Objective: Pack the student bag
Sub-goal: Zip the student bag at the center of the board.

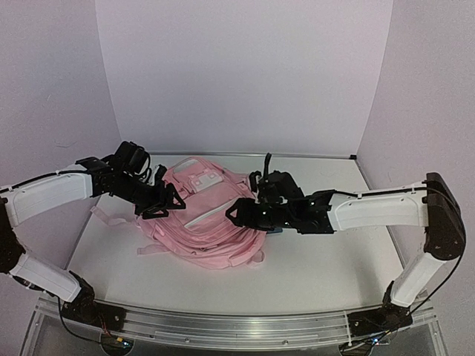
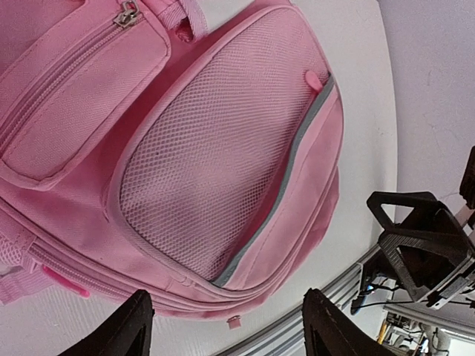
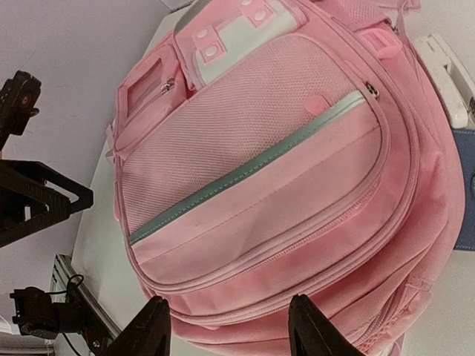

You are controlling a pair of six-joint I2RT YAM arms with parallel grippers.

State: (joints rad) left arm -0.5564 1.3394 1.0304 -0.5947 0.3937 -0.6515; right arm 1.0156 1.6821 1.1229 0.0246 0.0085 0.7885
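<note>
the white desk (image 1: 326,259) holds the big pink student bag (image 1: 204,222), lying flat in the middle. the left pincer (image 2: 226,297) and the right pincer (image 3: 228,300) hang over the bag, both wide open, holding nothing.

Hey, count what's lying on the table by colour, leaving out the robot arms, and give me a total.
Pink: 1, the student bag
Blue: 1, a flat item beside the bag, cut off by the frame
White: 1, a hard object beside the bag
Total: 3
</note>
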